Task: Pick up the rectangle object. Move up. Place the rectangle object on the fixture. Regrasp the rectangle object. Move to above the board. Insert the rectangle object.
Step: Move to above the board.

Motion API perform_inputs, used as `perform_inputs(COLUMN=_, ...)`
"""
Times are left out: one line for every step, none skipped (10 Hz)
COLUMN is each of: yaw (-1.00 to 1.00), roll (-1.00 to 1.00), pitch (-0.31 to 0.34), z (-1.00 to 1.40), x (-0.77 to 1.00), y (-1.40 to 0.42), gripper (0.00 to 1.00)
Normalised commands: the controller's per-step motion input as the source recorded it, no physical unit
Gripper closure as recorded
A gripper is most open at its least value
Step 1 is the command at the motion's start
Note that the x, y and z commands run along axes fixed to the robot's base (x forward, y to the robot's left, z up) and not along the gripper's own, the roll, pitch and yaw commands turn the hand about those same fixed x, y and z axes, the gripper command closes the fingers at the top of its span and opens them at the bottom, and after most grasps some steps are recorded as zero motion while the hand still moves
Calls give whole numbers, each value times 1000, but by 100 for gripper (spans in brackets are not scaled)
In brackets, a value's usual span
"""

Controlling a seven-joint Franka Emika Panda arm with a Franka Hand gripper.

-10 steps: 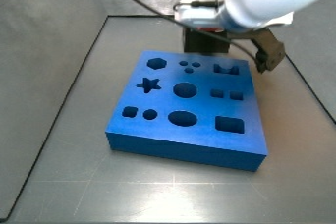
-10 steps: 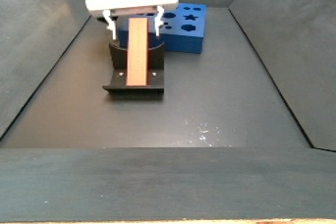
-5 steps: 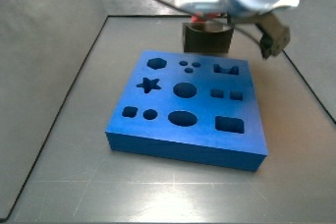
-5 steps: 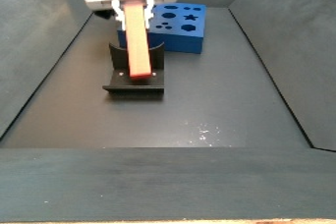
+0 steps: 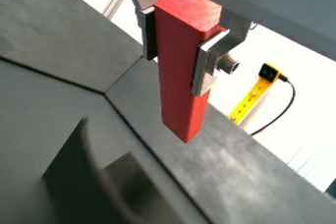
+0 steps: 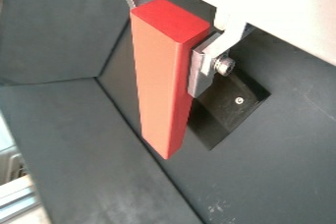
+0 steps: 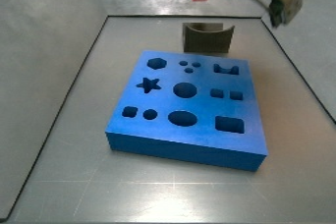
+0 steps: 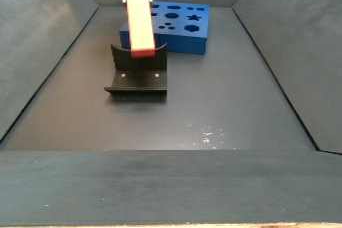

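- gripper (image 5: 182,46) up high above the fixture (image 8: 138,73), jaws clamped on the rectangle object (image 8: 138,14), which hangs clear of the notch
- risk imo: block looks tilted, could catch the slot edge in the board (image 7: 190,104) & jam
- plenty of open floor around, walls well apart

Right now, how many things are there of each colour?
Red-orange: 1, the rectangle object, held in the hand, lifted above the fixture.
Blue: 1, the board.
Dark grey: 1, the fixture.
Total: 3.
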Motion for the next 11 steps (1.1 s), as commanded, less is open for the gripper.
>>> perform_inputs(yaw=-134, roll=44, pitch=-102, z=1000, x=-104, y=45, gripper=100)
perform_inputs(yaw=-159, roll=52, pitch=-65, z=1000, x=-103, y=44, gripper=100)
perform_inputs(yaw=-165, roll=51, pitch=-44, z=1000, x=-103, y=43, gripper=100)
perform_inputs(yaw=-158, roll=49, pitch=0, z=1000, x=-101, y=39, gripper=100)
perform_inputs(yaw=-153, roll=49, pitch=19, z=1000, x=-100, y=38, gripper=100)
perform_inputs(yaw=-120, roll=48, pitch=59, z=1000, x=-99, y=34, gripper=100)
perform_inputs(yaw=-105, roll=48, pitch=71, z=1000, x=-99, y=32, gripper=100)
perform_inputs(yaw=-70, roll=41, pitch=86, z=1000, x=-97, y=27, gripper=100)
perform_inputs(yaw=-47, roll=34, pitch=94, z=1000, x=-98, y=24, gripper=100)
perform_inputs(yaw=-24, roll=23, pitch=96, z=1000, x=-94, y=20, gripper=100)
perform_inputs(yaw=-4, roll=13, pitch=98, z=1000, x=-87, y=15, gripper=100)
